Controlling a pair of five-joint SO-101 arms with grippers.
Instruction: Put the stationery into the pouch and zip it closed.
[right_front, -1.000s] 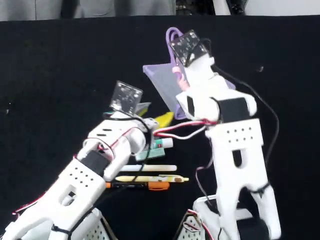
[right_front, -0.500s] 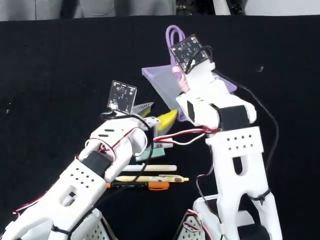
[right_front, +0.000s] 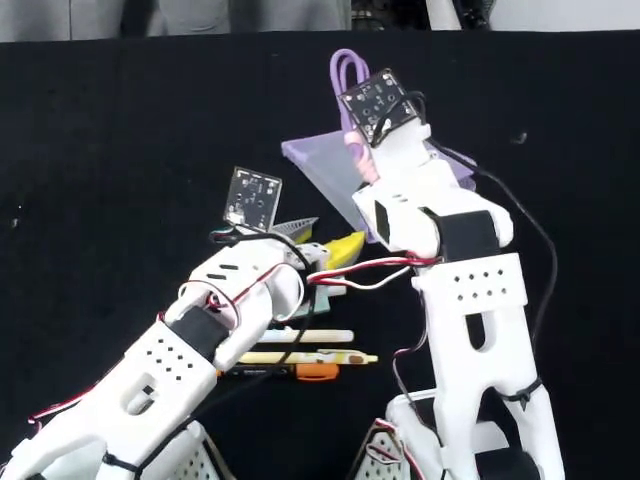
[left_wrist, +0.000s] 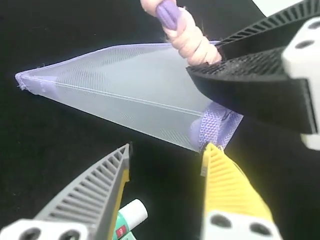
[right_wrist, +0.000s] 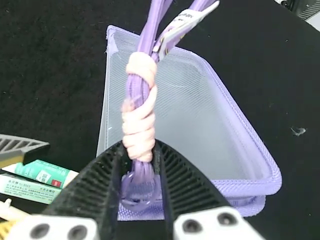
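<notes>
— Pouch first: where does it sit?

— The mesh pouch (right_front: 318, 163) is at upper centre of the high view, tilted up off the black table (right_front: 120, 150). The right gripper (right_wrist: 139, 150) has its claw clamped on the pouch's purple cord (right_wrist: 137, 115), right at the pink wrapping.

— And the other arm?

— The left gripper (left_wrist: 167, 147) hangs just below the pouch in the high view, claw apart and holding nothing. A green-and-white tube (left_wrist: 132, 215) lies directly under it.

— So none of the stationery is in?

— None. The white pen (right_front: 310, 336), yellow pen (right_front: 310, 356) and orange pen (right_front: 300, 372) lie side by side at lower centre, next to the tube. I'd say this is the loading step at its very start, with one arm steadying the pouch.

— Next move?

— Probably bringing the open claw to the pouch's near edge and closing on it. Whether the pouch mouth is unzipped, I can't tell.
</notes>
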